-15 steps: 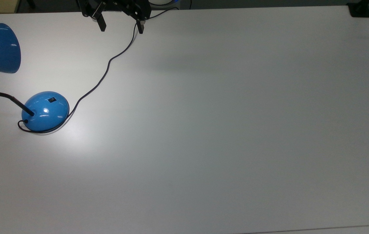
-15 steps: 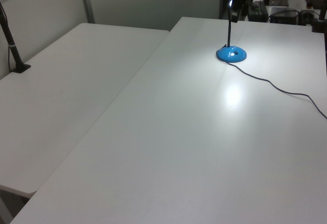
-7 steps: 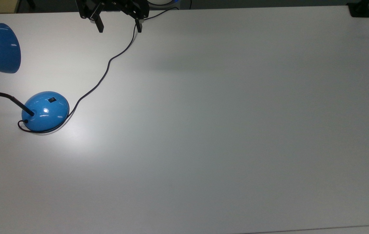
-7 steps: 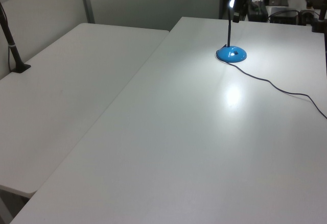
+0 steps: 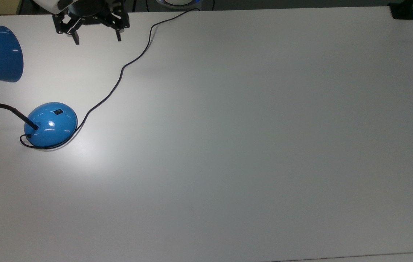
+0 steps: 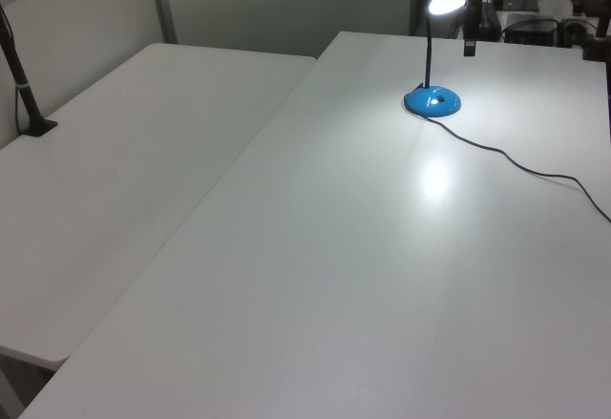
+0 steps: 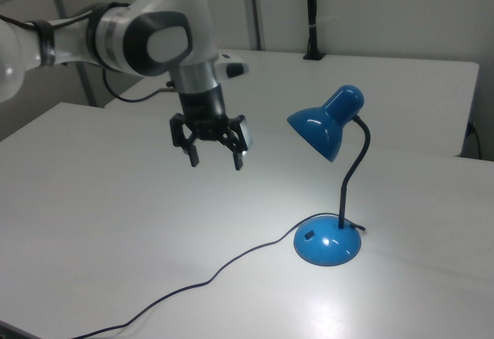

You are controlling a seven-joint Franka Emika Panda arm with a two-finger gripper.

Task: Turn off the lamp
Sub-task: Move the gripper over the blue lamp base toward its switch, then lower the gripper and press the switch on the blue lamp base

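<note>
smooth white table point(image 5: 250, 145); glossy blue dome-based lamp point(image 7: 328, 240) lit; jaws point(image 7: 215, 157) apart, aloft

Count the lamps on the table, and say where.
1. The lamp stands near the right view's right side, base on the white table, lit, with the open gripper hanging above the table to its left.
</note>
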